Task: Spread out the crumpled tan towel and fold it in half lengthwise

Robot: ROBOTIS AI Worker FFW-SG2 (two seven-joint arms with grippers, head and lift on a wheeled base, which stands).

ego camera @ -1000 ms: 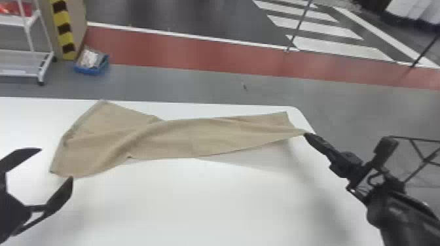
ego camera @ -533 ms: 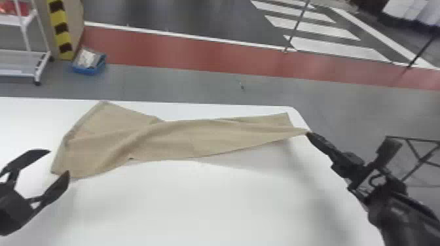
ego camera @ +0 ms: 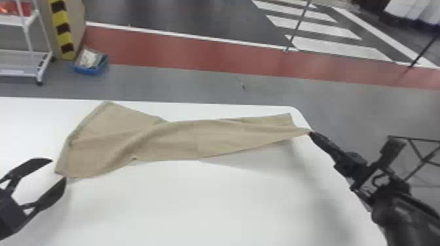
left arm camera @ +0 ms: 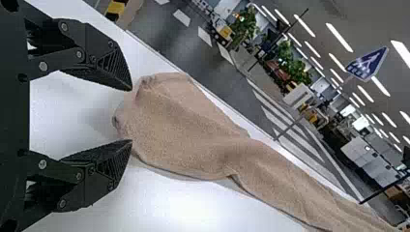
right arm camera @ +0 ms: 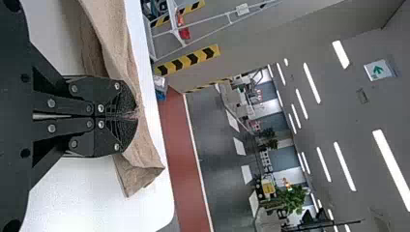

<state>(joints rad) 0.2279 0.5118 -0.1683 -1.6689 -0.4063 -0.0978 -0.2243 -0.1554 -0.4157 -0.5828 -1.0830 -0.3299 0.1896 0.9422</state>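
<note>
at the left edge of the white tabletop (ego camera: pixel 229 209), the left black two-fingered gripper (left arm camera: pixel 131 115) is partly open and grips nothing; its fingertips are at the near left corner of the crumpled tan cloth towel (ego camera: pixel 203 137), though whether they touch it cannot be told. the towel runs along the tabletop's far edge, its left end fanned out, its middle twisted and narrow, its right end near the far right corner. there the right black two-fingered gripper (right arm camera: pixel 129 116) is clenched on a pinch of the towel, drawing it to a point at the right edge. the spreading looks partly done: the towel is long but bunched. untwisting and flattening it remain, and the lengthwise fold is not yet made.
</note>
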